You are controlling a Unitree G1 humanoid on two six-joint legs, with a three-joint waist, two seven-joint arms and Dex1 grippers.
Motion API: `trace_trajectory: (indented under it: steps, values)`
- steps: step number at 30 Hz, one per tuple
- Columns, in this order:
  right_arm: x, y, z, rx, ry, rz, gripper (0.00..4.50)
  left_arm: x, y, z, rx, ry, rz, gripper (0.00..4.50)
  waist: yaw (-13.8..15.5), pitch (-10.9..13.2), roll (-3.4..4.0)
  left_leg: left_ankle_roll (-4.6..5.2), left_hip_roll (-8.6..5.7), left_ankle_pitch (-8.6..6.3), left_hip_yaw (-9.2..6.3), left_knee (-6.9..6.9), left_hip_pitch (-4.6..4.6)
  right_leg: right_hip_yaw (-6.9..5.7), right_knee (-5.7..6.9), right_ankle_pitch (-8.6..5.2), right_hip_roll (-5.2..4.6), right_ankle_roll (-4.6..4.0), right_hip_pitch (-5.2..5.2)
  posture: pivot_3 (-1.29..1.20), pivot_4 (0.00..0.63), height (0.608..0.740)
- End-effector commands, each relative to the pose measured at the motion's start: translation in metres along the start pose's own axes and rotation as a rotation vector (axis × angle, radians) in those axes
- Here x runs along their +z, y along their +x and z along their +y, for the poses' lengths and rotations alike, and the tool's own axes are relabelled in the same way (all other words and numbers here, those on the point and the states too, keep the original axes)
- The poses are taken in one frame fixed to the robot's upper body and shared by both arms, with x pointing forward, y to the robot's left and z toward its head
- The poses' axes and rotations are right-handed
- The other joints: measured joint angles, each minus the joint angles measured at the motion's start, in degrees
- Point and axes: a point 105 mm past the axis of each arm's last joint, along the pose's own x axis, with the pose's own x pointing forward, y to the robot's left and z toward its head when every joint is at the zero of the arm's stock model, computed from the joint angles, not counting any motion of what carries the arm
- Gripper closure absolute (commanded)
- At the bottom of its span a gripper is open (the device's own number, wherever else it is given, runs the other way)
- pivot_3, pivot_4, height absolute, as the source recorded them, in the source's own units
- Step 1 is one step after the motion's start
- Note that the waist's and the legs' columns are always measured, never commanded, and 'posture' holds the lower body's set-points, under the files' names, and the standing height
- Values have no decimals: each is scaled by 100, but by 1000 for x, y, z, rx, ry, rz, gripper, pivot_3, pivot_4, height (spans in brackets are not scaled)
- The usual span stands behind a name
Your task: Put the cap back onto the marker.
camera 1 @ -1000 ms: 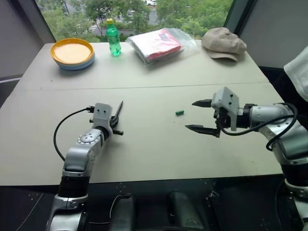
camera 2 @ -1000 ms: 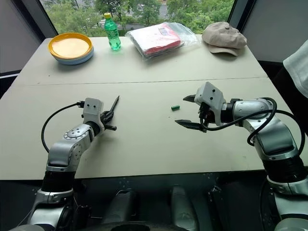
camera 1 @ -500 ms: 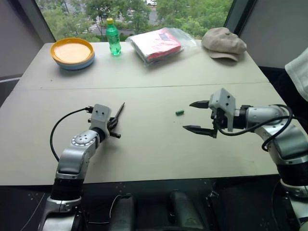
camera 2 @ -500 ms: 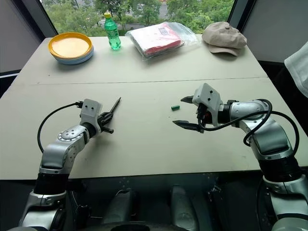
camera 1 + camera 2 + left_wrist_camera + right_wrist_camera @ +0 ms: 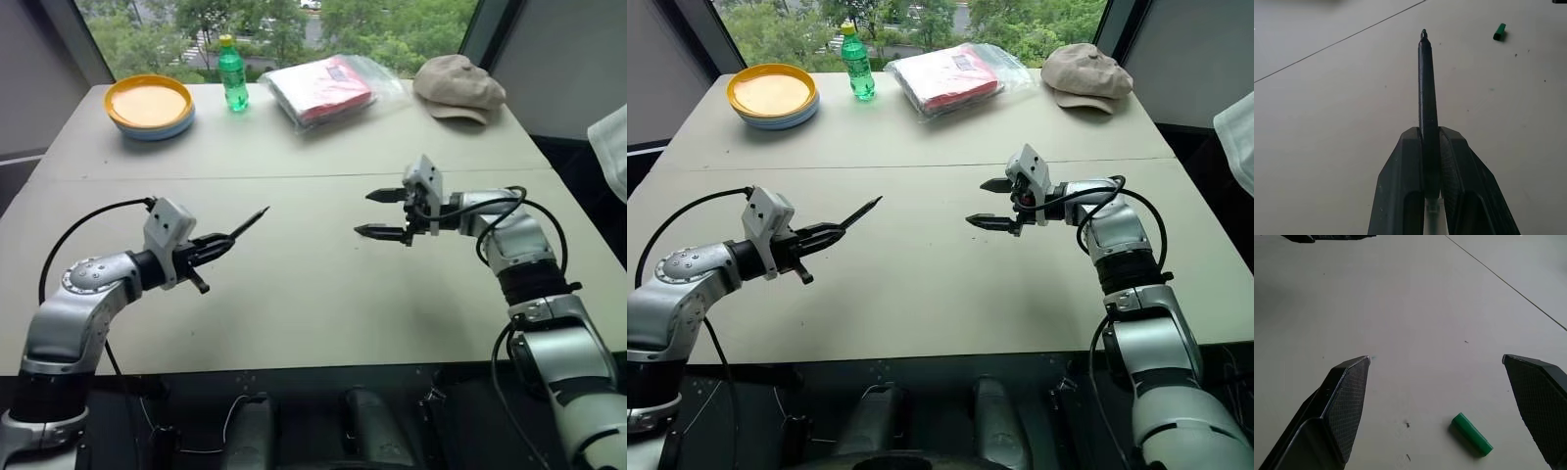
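The tiny green plastic cap (image 5: 1472, 433) lies loose on the pale tabletop (image 5: 313, 294), low in the right wrist view, between the two spread black fingers of the right tool (image 5: 382, 213) and touching neither. In the head views that tool sits right of centre, wide open and empty.

The slim dark green-black marker (image 5: 1427, 105) is already picked up. It sits left of centre in the head views, clamped at its rear between the closed fingers of the left tool (image 5: 211, 247), its bare pointed tip aimed toward the middle of the frame, clear of the tabletop.

My judgement: one half is done, since the marker is in hand. Still left are closing on the cap, lifting it, lining it up with the tip and pressing it home.
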Motion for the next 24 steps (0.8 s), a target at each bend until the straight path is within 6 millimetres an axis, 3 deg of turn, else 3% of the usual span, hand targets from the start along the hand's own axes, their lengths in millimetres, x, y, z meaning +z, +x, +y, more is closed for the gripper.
trace_trajectory:
  steps: [1, 10, 24]
  values:
    - [-9, 5, -9, -4, -7, 18, 0, 21, -13, 1, 11, 55, -52, 4461, -20, 0, 0, 0, 0, 0, 0, 0, 0, 0, 0, 0, 0, 0, 0, 0, 150, 740]
    - [-35, 8, -18, -59, 47, 81, 0, 18, -24, -2, 53, 67, -29, 4461, -43, 1, 1, 0, 1, 0, -1, -6, 5, 1, 6, 0, 1, 0, -2, 0, 150, 740]
    - [-43, 24, -18, -96, 90, 94, 0, 20, -25, -5, 80, 64, -33, 4461, -167, 1, 2, -1, 1, 0, -4, -6, 7, 1, 10, 1, 1, -1, -1, 0, 150, 740]
